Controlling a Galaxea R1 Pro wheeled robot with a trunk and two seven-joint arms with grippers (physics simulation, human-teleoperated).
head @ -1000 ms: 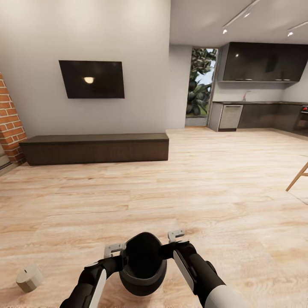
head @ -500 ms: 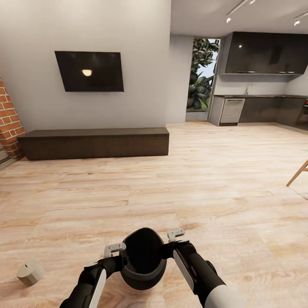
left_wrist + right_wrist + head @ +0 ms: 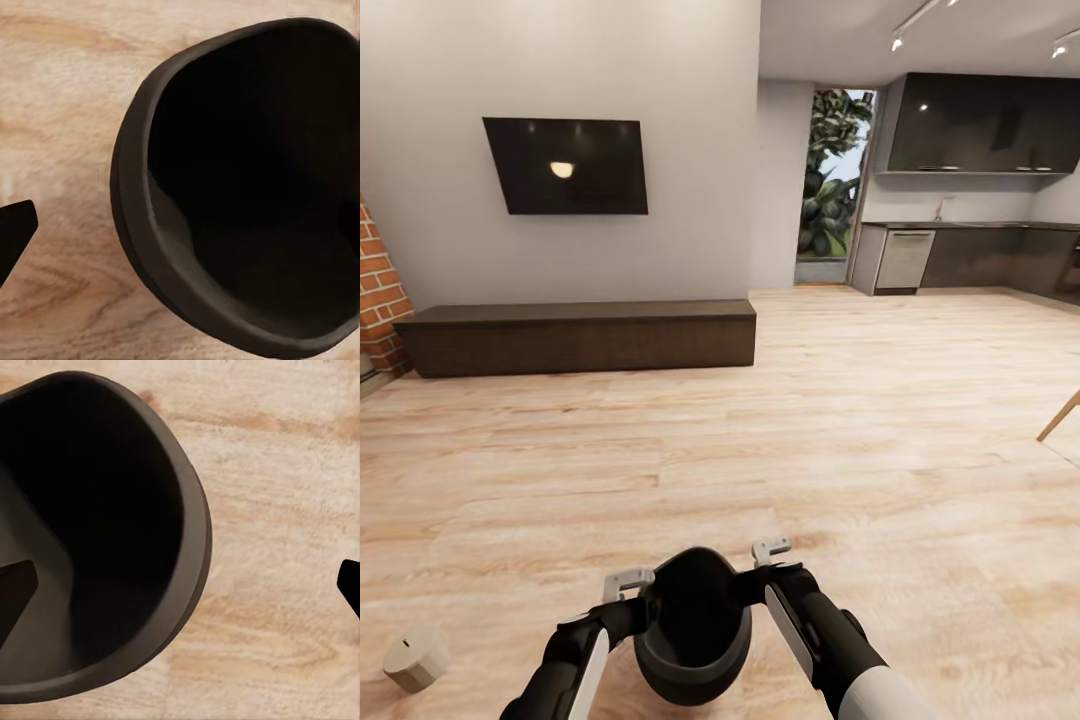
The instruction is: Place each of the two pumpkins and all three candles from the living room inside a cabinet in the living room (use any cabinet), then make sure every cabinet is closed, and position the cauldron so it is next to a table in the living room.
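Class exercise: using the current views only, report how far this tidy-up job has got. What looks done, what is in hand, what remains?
Looks done: the cabinet stands closed. In hand: the cauldron stands on the floor between the left gripper and the right gripper, with no table beside it. Left: one candle lies on the floor. Whether anything is stored yet cannot be told.

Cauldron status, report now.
Cauldron on the floor between both arms, left pincer and right pincer at its rim; not held. One candle on floor at left. Cabinet ahead, closed. Path open.
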